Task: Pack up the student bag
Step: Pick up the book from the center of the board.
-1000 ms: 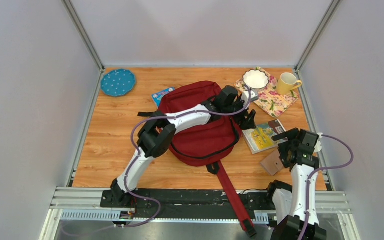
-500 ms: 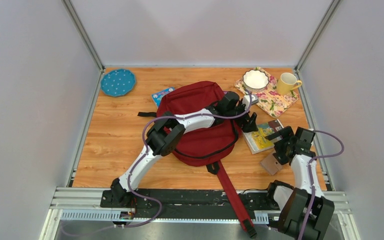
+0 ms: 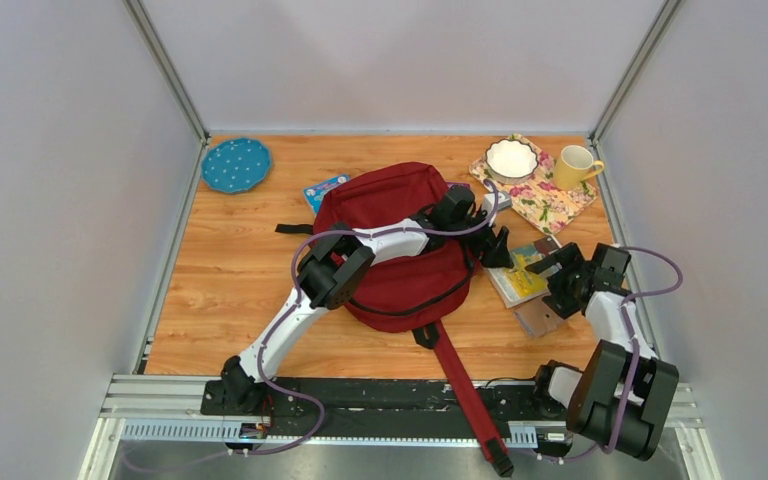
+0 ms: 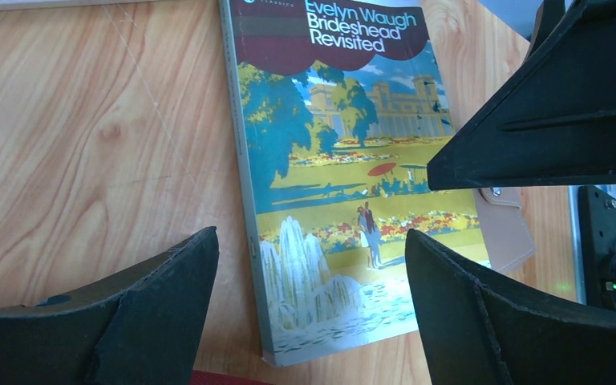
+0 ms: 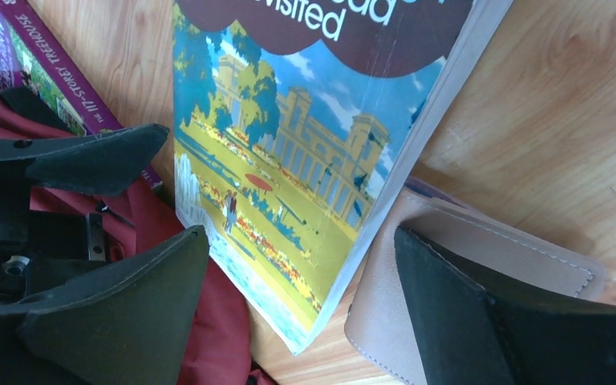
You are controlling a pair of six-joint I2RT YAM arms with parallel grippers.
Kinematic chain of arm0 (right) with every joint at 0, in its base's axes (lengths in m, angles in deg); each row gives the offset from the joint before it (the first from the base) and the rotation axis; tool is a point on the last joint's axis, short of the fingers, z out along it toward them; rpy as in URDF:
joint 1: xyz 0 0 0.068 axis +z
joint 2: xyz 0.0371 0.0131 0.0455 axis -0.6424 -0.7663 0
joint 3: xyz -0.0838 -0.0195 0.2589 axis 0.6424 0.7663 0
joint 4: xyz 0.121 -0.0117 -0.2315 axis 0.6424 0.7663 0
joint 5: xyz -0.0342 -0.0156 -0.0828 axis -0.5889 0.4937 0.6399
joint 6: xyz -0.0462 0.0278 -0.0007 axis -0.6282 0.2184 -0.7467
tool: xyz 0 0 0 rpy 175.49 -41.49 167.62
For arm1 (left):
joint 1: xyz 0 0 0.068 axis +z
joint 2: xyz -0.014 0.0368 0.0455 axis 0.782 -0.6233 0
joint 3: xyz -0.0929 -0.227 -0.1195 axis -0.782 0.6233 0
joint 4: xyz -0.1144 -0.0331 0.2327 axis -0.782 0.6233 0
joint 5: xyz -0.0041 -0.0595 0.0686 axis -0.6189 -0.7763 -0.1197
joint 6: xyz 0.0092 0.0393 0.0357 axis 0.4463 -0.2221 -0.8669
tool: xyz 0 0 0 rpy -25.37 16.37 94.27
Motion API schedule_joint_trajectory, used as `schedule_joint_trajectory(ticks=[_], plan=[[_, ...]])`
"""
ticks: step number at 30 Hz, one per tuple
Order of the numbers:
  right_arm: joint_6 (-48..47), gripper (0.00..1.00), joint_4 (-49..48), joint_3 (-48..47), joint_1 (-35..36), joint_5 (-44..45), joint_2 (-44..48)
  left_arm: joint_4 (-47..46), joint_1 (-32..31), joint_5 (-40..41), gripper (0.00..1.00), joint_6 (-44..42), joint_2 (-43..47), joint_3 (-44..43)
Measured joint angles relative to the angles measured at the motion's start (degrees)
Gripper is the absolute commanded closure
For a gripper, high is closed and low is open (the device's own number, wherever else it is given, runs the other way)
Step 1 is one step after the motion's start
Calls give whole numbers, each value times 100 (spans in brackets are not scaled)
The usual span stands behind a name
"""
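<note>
The student bag (image 3: pixel 390 255), a dark red backpack, lies flat mid-table, one strap trailing toward the near edge. A paperback, "Brideshead Revisited" (image 3: pixel 518 280), lies just right of it. My left gripper (image 3: pixel 498 248) reaches across the bag and hovers open over the paperback's (image 4: pixel 345 160) near corner, jaws (image 4: pixel 311 249) empty. My right gripper (image 3: pixel 556 274) is open over the same paperback (image 5: pixel 289 152) from the right, jaws (image 5: pixel 298 241) empty, one finger (image 5: pixel 481 321) above a tan leather wallet (image 5: pixel 417 297). The two grippers are close together.
A purple book (image 5: pixel 40 56) lies by the bag's edge. A blue card (image 3: pixel 322 190) pokes out behind the bag. A blue plate (image 3: pixel 236 164) sits at back left. A white bowl (image 3: pixel 511 157) on a floral cloth (image 3: pixel 550 205) and a yellow mug (image 3: pixel 577 165) stand at back right.
My right gripper has swung forward and left from over the wallet to the paperback. My left arm has shifted slightly over the bag, its gripper settling at the paperback's left edge.
</note>
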Motion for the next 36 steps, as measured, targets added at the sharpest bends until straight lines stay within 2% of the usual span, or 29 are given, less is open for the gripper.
schedule_joint_trajectory(ticks=[7, 10, 17, 26, 32, 36], plan=[[20, 7, 367, -68, 0, -120, 767, -15, 7, -146, 7, 125, 0, -2], [98, 7, 387, -109, 0, -227, 822, -17, 7, -179, 7, 164, 0, -2], [76, 6, 444, -190, -52, -15, 433, 2, 28, -275, 7, 181, 0, -2], [-186, 4, 603, -1180, -404, 780, 96, -61, 120, -367, 7, 334, 0, -2], [-273, 4, 562, -1097, -651, 780, -640, -70, 214, -535, 5, 570, -81, -173], [-267, 5, 306, -968, -675, 468, -1137, -129, 223, -675, 4, 693, -168, -249]])
